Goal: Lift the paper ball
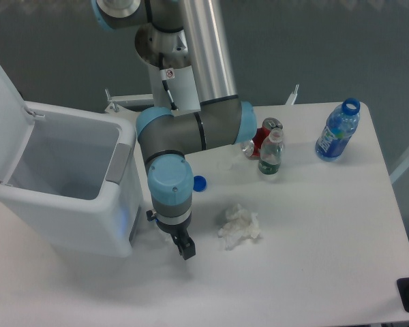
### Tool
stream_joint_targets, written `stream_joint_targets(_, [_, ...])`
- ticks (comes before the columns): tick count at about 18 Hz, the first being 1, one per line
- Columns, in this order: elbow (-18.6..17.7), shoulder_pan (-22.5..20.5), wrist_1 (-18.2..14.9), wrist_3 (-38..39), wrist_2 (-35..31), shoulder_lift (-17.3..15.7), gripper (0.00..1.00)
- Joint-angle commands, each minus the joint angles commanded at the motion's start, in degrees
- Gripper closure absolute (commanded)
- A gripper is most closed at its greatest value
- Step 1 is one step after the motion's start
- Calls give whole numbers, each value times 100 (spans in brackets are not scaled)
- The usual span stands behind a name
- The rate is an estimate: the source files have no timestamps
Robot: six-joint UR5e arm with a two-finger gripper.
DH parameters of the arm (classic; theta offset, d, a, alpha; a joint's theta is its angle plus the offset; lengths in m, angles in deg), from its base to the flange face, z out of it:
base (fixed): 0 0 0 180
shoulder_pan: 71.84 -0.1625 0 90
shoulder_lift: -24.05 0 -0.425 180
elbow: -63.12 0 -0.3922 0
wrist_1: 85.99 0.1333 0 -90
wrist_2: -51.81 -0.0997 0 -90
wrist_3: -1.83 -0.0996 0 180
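The gripper [184,248] hangs low over the table [313,272], its wrist pointing straight down, and from where I stand the paper ball [162,229] is almost entirely hidden behind the wrist; only a small white scrap peeks out on the bin side of it, just above the fingertips. The jaws stand wide apart, but I cannot tell whether anything sits between them.

To do this step well, I would want the fingers centred over that small wad and spread wide enough to straddle it before descending, since crumpled paper is light and skids away from a one-sided nudge. The white bin [75,184] stands close on that same side, so there is little room to drift that way. The larger wad [239,226] lies apart on the opposite side of the tool and should be left alone.
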Motion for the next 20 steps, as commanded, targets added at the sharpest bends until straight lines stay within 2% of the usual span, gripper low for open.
stream_joint_targets(4, [18, 9, 9, 35, 9, 35, 1])
stream_joint_targets(6, [18, 9, 9, 87, 9, 35, 8])
stream_joint_targets(16, [141, 9, 9, 167, 0, 141, 63])
stream_joint_targets(17, [141, 9, 0, 167, -9, 141, 70])
stream_joint_targets(19, [149, 9, 0, 167, -17, 150, 91])
stream_joint_targets(20, [150, 0, -9, 211, -52, 141, 98])
